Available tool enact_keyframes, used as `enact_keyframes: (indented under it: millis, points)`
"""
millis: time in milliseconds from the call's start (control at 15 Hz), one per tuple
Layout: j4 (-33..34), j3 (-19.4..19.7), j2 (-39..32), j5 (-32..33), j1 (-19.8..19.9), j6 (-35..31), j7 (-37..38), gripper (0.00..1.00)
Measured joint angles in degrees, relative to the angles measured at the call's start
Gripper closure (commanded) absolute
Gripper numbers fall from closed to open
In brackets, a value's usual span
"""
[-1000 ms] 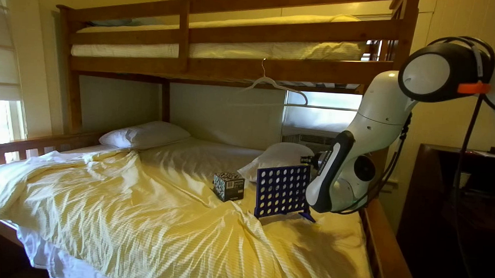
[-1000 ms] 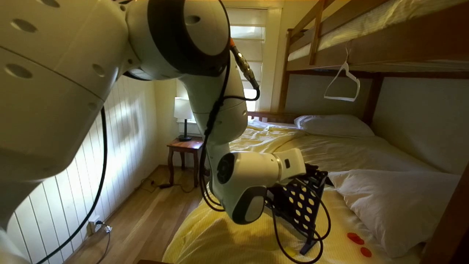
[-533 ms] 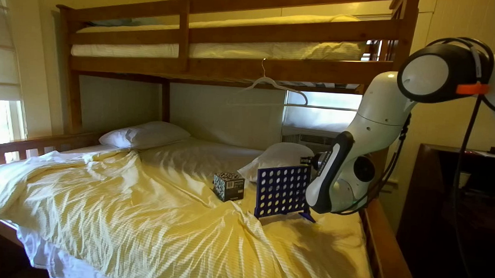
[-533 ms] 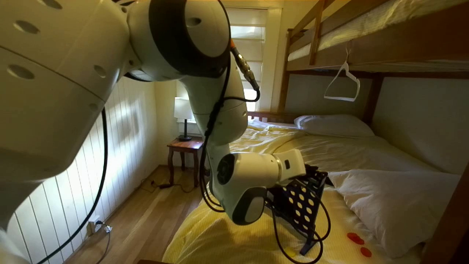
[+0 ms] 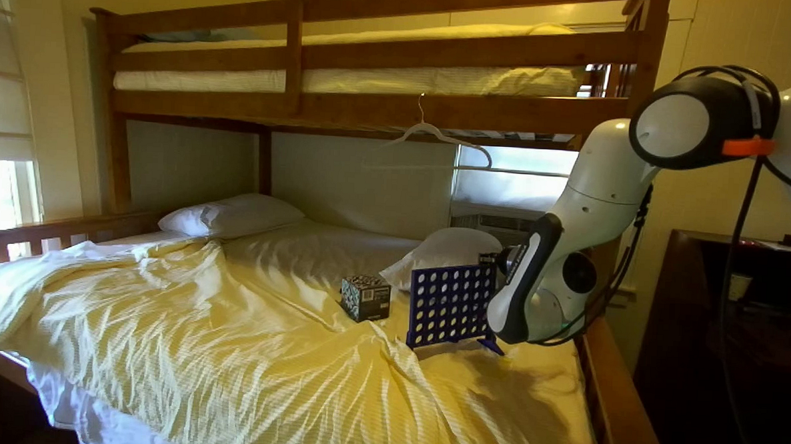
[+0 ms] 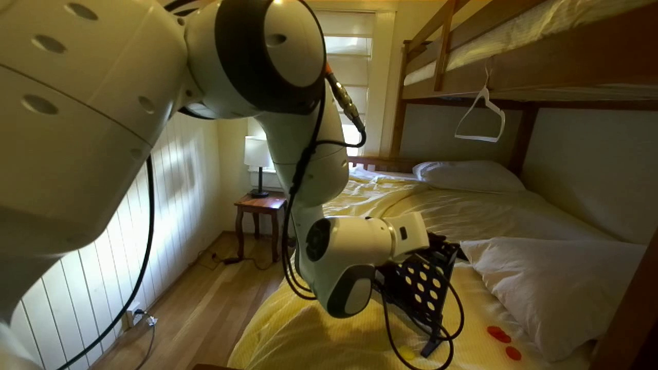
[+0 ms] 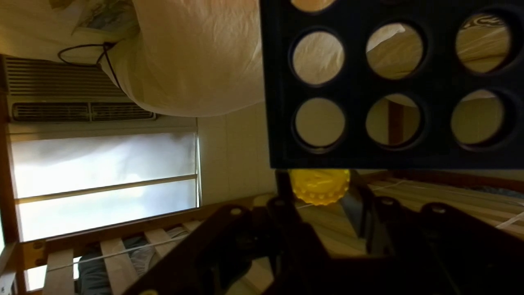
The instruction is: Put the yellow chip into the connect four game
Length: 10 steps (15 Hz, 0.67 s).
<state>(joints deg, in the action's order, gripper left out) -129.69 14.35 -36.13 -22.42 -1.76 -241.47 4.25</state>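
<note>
One connect four game [image 5: 448,305], dark blue, upright on its feet, standing on the yellow-covered bed [image 5: 230,348] toward the right-hand edge in an exterior view; one yellow chip [image 7: 320,184], notched rim, at the outermost column of the game's top edge, which lies lowermost in the wrist view, the rest of the chip hidden by the grid, depth in the slot not determinable; one gripper [image 7: 321,187], black, fingers set narrow and holding the yellow chip, one at either side of its rim; one robot arm [image 5: 601,181], white with black trim, reaching in over the bed's right-hand edge, gripper at the game's upper right corner; one patterned box [image 5: 365,299], on the bed left of the game, apart from it; one pillow [image 5: 232,216], white, by the bed's far left corner; a second pillow [image 5: 452,248], white, behind the game; one yellow disc [image 6: 406,353], flat on the bed beside the game's foot; red discs [image 6: 513,353], flat on the bed near the second pillow; one hanger [image 6: 477,137], white, hung from the upper bunk rail [image 5: 347,110]; one lamp [image 6: 257,150], white shade, on a wooden side table [image 6: 264,202] left of the bed
</note>
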Motion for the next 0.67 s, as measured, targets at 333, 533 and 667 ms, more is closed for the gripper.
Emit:
enact_keyframes:
  millis: [333,533,667]
  points:
    - [-0.2,0.1,-0.2,0.0,0.0,0.0,0.0,0.90]
    - [-0.1,-0.7,-0.3,0.0,0.8,-0.1,-0.6,0.90]
    - [-0.1,-0.4,-0.2,-0.1,0.6,0.0,-0.8,0.40]
